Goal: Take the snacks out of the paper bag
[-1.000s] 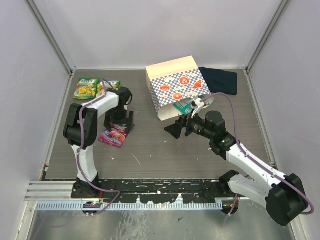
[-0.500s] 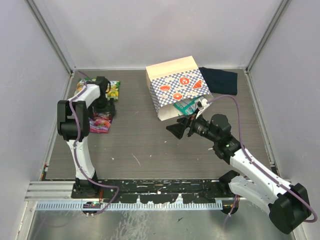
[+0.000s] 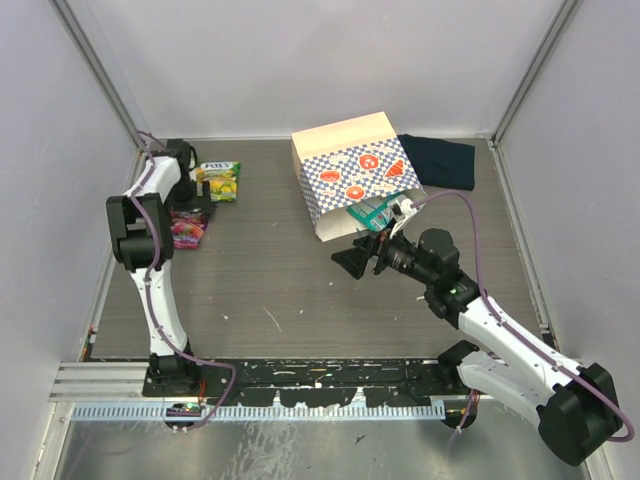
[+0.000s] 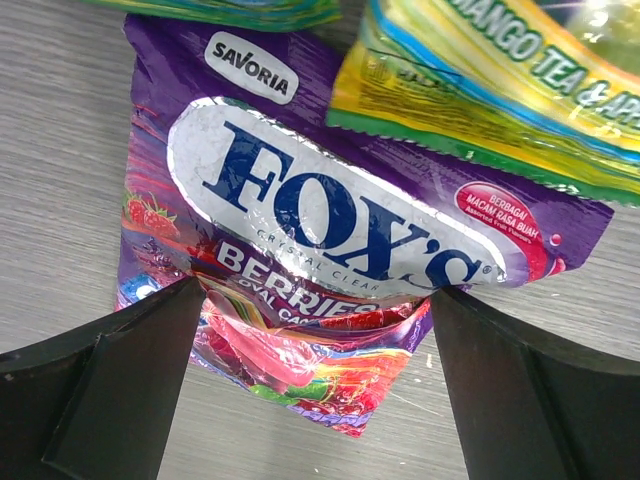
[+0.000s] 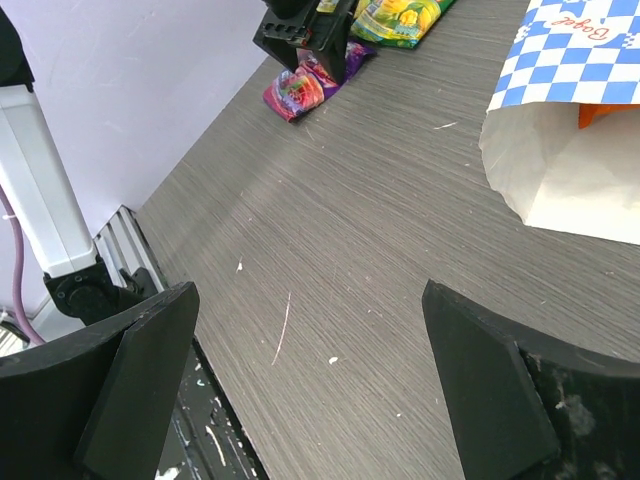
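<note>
Already out: purple pouch lies flat on the table at the far left, with a green-yellow pouch overlapping its top corner.
Inside yet: a teal pouch pokes from the mouth of the bag; what else lies deeper I cannot see.
Bag: on its side toward the back of the table, mouth facing the arms, a dark cloth just beside its far right corner.
Left claw: fingers wide apart, straddling the purple pouch's lower end and gripping nothing.
Right claw: fingers wide apart and empty, near the bag's mouth but pointed off across the table to the left, not into it.
Step in hand: to my eye, sliding the purple pouch to the left pile, with the bag not yet emptied.
Next move: the right claw, I'd say, must swing round to the mouth, line up flat with the teal pouch's exposed edge, and close on that alone, not on the paper lip.
Risk: the glossy film may slip, and a pull could drag the light bag along.
</note>
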You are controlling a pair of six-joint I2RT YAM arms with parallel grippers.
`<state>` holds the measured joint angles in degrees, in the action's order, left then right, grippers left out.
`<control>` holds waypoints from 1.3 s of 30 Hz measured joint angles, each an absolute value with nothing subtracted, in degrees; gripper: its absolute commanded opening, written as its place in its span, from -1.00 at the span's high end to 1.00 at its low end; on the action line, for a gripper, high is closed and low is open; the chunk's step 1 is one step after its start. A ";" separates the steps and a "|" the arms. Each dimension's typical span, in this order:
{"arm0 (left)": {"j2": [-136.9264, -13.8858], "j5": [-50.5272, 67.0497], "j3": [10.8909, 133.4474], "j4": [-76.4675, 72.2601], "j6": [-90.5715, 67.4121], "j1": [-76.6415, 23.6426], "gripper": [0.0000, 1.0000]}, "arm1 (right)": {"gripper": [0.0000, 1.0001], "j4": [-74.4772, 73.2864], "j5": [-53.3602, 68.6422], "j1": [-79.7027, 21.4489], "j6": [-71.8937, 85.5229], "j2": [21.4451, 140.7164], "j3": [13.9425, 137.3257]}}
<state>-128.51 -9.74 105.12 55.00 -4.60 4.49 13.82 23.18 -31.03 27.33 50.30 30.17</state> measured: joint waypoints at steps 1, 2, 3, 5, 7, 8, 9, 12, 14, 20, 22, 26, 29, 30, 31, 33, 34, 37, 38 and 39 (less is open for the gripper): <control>-128.40 -9.63 104.97 54.78 -4.64 4.86 -0.99 | -1.00 13.82 23.14 -31.09 27.33 50.37 30.15; -128.18 -9.61 104.55 54.43 -4.69 5.13 -0.99 | -1.00 13.82 23.09 -31.16 27.33 50.41 30.13; -127.68 -9.63 103.70 53.76 -4.80 5.43 -0.98 | -1.00 13.82 23.03 -31.24 27.33 50.46 30.09; -126.41 -9.76 101.62 52.31 -4.84 6.15 -0.97 | -1.00 13.87 22.90 -31.53 27.31 50.63 29.95; -125.49 -9.98 100.16 51.53 -4.82 6.94 -0.96 | -1.00 14.06 22.61 -31.81 27.31 50.65 29.67; -125.32 -10.11 99.88 51.48 -4.80 7.35 -0.96 | -1.00 14.13 22.52 -32.10 27.31 50.68 29.45; -125.27 -10.20 99.88 51.57 -4.78 7.79 -0.96 | -1.00 14.17 22.48 -32.32 27.31 50.70 29.34; -125.36 -10.90 100.40 52.12 -4.14 9.32 -0.96 | -1.00 14.20 22.35 -32.88 27.29 51.16 29.23; -125.84 -11.92 101.32 53.01 -3.38 10.48 -0.96 | -1.00 14.26 22.33 -32.93 27.27 51.27 29.23; -126.74 -14.90 103.39 55.53 -2.48 12.12 -0.96 | -1.00 14.57 21.19 -32.95 27.18 53.19 29.26; -126.37 -15.92 103.39 56.29 -2.48 11.53 -0.96 | -1.00 14.02 19.77 -32.95 27.24 54.26 29.39; -121.78 -18.22 103.88 58.72 -2.50 6.07 -0.96 | -1.00 11.88 16.08 -31.73 28.93 55.90 29.56; -115.37 -18.22 106.78 59.37 -2.48 -0.95 -0.96 | -1.00 11.16 14.37 -28.23 32.21 55.59 29.19; -112.36 -17.65 108.29 58.98 -2.48 -3.84 -0.96 | -1.00 11.25 13.91 -26.61 33.43 55.16 28.67; -110.28 -16.73 109.16 58.59 -2.52 -5.76 -0.96 | -1.00 11.62 13.63 -24.32 34.92 54.43 27.66; -105.21 -13.67 110.83 57.10 -2.81 -10.31 -0.96 | -1.00 11.64 12.91 -19.11 37.98 52.66 25.04; -103.04 -11.88 111.37 56.29 -3.31 -11.97 -0.96 | -1.00 11.51 12.34 -16.75 39.44 52.36 23.94; -98.94 -6.39 112.79 53.78 -4.84 -14.50 -0.96 | -0.89 12.56 10.94 -11.38 44.21 53.78 21.58; -98.65 -4.95 113.21 52.88 -5.26 -14.74 -0.96 | -0.81 13.76 10.72 -10.02 46.17 54.96 20.73; -98.67 -3.66 113.47 51.99 -5.52 -14.98 -0.96 | -0.73 15.09 10.57 -8.82 47.86 56.40 20.10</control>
<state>-98.67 -3.66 113.47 51.99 -5.52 -14.98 15.09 10.57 -8.82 47.86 56.40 20.10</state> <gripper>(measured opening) 0.980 0.961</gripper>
